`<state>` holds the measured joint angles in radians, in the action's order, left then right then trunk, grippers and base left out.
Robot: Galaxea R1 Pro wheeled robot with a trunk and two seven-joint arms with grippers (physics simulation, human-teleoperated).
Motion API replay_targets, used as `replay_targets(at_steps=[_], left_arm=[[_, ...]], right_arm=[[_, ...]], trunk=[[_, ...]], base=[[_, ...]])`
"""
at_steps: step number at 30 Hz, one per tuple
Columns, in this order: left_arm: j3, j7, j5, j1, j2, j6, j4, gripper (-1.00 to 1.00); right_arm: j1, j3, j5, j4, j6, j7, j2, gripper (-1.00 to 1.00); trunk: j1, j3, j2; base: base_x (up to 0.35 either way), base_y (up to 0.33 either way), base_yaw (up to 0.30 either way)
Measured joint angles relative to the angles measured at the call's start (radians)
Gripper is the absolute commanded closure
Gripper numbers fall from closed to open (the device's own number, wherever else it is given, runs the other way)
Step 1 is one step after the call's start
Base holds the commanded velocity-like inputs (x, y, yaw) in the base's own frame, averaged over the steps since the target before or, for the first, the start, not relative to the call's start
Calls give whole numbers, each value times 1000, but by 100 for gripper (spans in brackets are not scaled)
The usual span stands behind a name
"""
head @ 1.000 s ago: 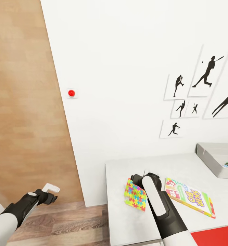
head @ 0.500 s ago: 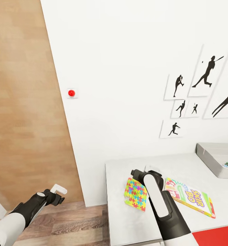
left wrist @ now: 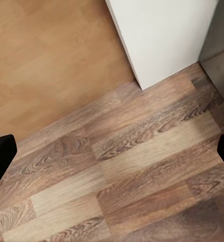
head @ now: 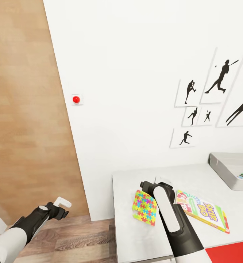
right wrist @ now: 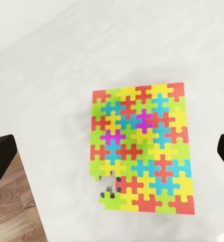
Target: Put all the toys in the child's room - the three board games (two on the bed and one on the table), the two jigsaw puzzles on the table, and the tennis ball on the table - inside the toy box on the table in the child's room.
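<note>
Right hand (right wrist: 112,151) spread wide above jigsaw puzzle (right wrist: 141,149), bright interlocking pieces, few missing

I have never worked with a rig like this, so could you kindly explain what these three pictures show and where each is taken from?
They are simulator renders of a two-armed wheeled robot. The head view looks down from its head. Its right gripper hangs above a jigsaw puzzle on the light-grey table, beside a Skip-Bo board game; the grey toy box sits further along. The left gripper hangs over the wood floor, off the table. Each wrist view looks along one gripper's fingers: the right sees the puzzle between its open fingers, the left only floor and wall. Nothing is held.
</note>
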<state>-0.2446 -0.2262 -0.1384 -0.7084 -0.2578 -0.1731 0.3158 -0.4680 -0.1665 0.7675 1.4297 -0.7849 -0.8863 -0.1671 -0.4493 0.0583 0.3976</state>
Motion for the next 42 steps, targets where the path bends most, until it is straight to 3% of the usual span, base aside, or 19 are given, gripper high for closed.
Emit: replay_targets(at_steps=[18, 42], left_arm=[[0, 0, 0, 0, 2, 0, 1, -100], [0, 0, 0, 0, -2, 1, 0, -100]], right_arm=[[0, 2, -2, -5, 5, 4, 1, -100], [0, 5, -3, -7, 7, 5, 1, -100]], trunk=[[0, 1, 0], [0, 38, 0]], base=[[52, 58, 0], [0, 36, 0]])
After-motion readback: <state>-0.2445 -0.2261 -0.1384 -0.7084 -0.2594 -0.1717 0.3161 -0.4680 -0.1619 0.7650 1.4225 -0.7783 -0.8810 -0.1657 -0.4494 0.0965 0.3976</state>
